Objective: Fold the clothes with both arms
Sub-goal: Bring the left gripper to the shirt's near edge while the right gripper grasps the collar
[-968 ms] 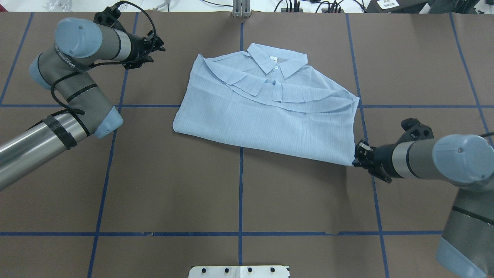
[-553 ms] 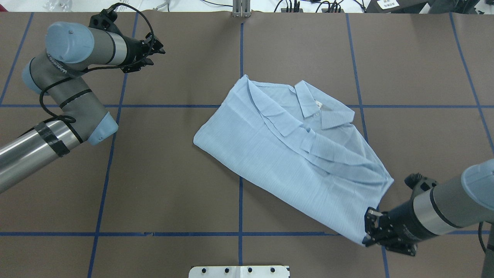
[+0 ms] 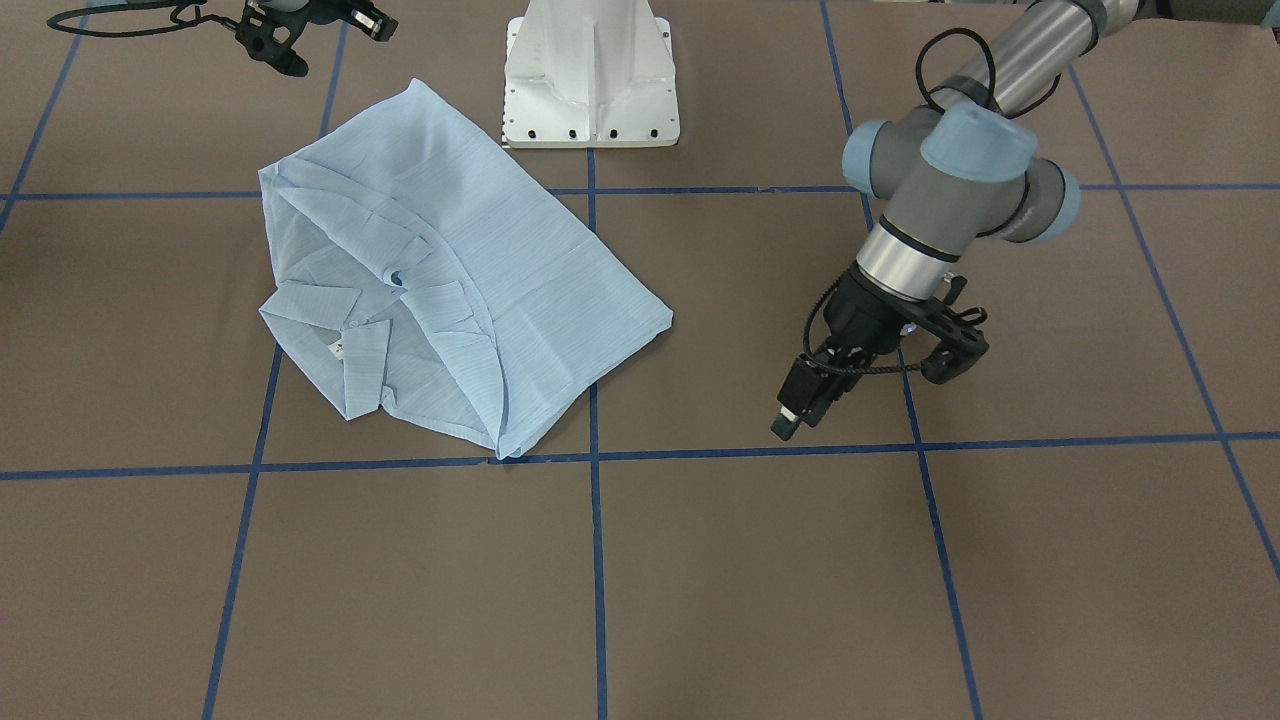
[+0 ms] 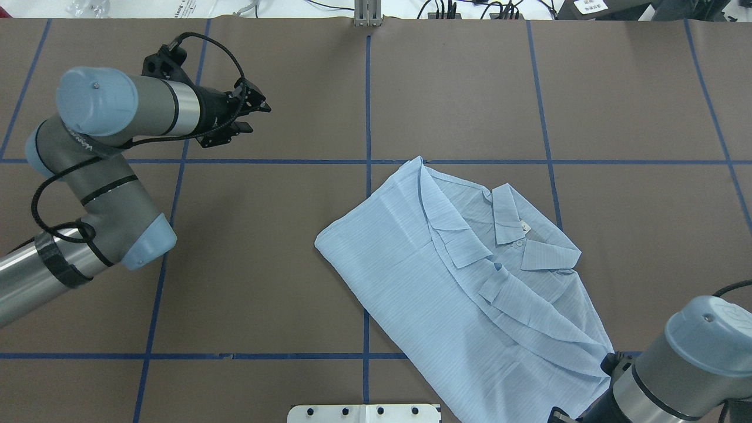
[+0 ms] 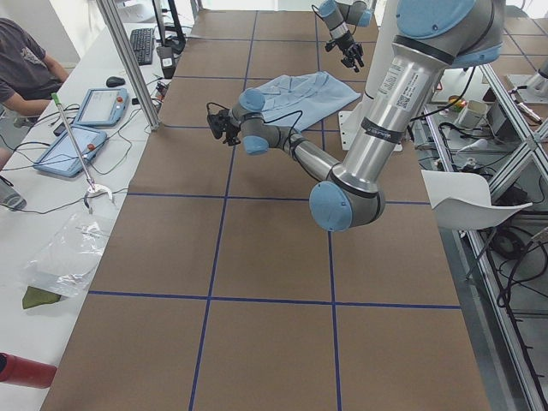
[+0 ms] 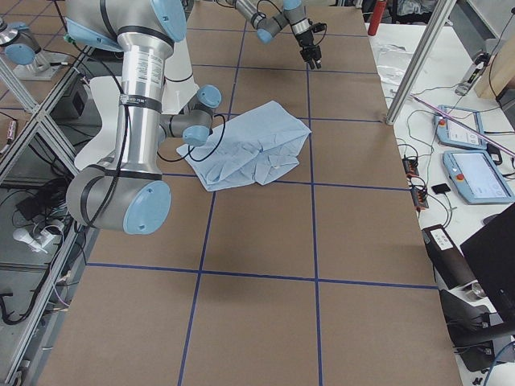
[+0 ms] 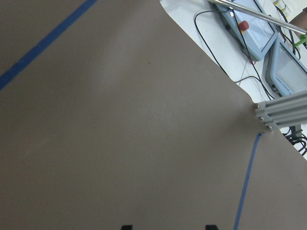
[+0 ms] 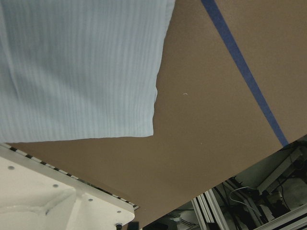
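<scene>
The pale-blue striped shirt lies folded and skewed on the brown table, collar toward the far right and its hem end by the robot's base. It also shows in the front view and the right wrist view. My right gripper sits just off the shirt's near corner and looks open; that corner lies free on the table. My left gripper is open and empty above bare table at the far left, well away from the shirt; it also shows in the front view.
The white pedestal base stands right beside the shirt's near edge. Blue tape lines grid the table. An aluminium post stands at the far edge. Tablets and cables lie beyond it.
The right gripper dragged the shirt toward the robot and to its right, turning it, then let go of the corner. The left gripper shifted slightly right and nearer.
</scene>
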{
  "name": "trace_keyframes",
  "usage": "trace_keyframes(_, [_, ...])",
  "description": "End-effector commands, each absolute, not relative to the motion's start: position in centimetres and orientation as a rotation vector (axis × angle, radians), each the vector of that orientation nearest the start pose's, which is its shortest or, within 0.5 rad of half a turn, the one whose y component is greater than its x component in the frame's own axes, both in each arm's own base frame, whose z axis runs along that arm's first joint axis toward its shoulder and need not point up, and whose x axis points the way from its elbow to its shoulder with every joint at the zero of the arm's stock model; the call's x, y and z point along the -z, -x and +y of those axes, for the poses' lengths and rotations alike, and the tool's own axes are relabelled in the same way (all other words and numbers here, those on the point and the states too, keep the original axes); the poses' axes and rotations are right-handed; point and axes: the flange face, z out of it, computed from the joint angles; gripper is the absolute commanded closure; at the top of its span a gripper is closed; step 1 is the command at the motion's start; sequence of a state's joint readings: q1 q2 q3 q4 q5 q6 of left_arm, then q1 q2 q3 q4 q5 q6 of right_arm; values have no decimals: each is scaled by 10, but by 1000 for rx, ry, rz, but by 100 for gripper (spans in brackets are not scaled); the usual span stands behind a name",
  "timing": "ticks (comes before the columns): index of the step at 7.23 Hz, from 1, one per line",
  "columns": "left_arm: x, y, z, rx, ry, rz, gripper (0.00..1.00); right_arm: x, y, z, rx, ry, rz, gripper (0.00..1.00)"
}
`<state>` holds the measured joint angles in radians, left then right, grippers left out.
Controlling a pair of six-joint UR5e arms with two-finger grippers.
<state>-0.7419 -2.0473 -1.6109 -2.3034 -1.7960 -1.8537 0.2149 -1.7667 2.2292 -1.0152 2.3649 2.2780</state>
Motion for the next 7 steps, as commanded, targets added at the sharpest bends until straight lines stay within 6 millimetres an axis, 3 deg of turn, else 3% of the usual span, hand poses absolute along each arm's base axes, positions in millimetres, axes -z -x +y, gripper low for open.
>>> trace_keyframes(1, [-260,-460,-448,735,71,1269,38,-347,346,-216,-549,846,-889,0])
trace_keyframes(2, [-267,-482,-429,714,106,1250,35,-345,349,-284,-660,785,-963,0])
trace_keyframes(3, [-270,-497,-414,691,129,1238,32,-356,359,-329,-725,745,-978,0])
trace_keyframes(5, [-271,-521,-385,698,203,1222,32,-370,356,-356,-820,656,-988,0])
trace_keyframes(6, [-274,-542,-366,671,226,1203,32,-373,348,-367,-862,617,-998,0])
trace_keyframes(7, [-282,-550,-369,682,216,1186,33,-377,347,-371,-876,608,-995,0])
